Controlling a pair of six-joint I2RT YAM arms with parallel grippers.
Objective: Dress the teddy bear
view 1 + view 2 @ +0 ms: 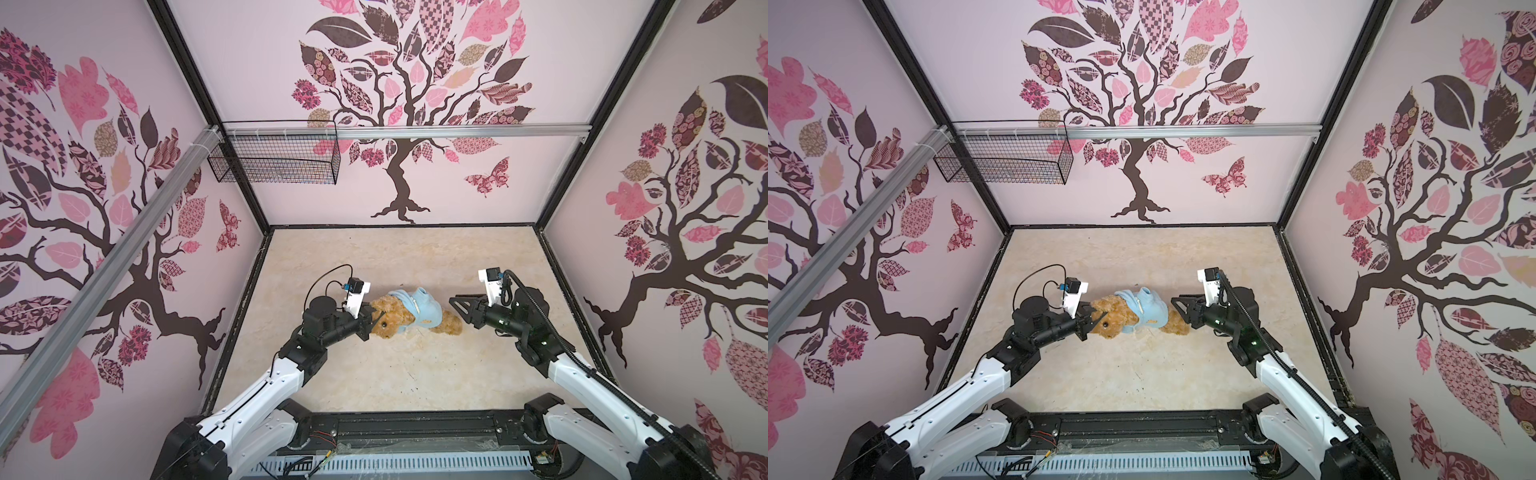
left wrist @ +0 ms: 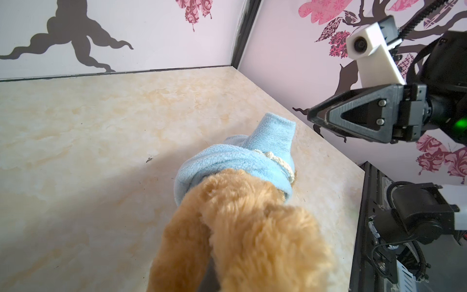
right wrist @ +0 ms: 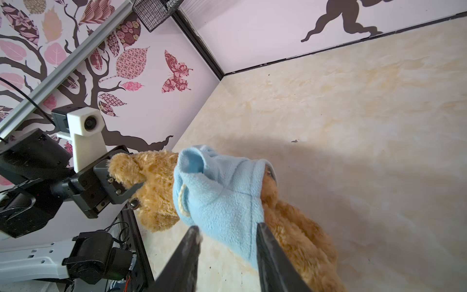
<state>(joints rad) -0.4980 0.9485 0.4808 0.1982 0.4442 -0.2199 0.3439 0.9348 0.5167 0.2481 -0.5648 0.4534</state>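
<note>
The teddy bear [image 1: 392, 320] is held up over mid-table [image 1: 374, 374], with a light blue shirt [image 1: 424, 309] round its body. The left pincer [image 1: 370, 318] is clamped on its head by the ear. The right pincer [image 3: 227, 227] hangs spread at the shirt's hem, leg end.

No readable text, numbers or brand marks in any view. On teddy bear [image 1: 390, 323], light blue shirt [image 1: 424, 309], wall decals [image 1: 399, 104]: plain or patterned surfaces, no lettering.

Looks like a lab robot test cell, not a home: wallpapered panels [image 1: 257, 62] in a black frame [image 1: 188, 70], aluminium rail [image 1: 457, 132] across the upper middle, wire basket [image 1: 274, 162] upper left, cable duct [image 1: 395, 461] along the bottom.
</note>
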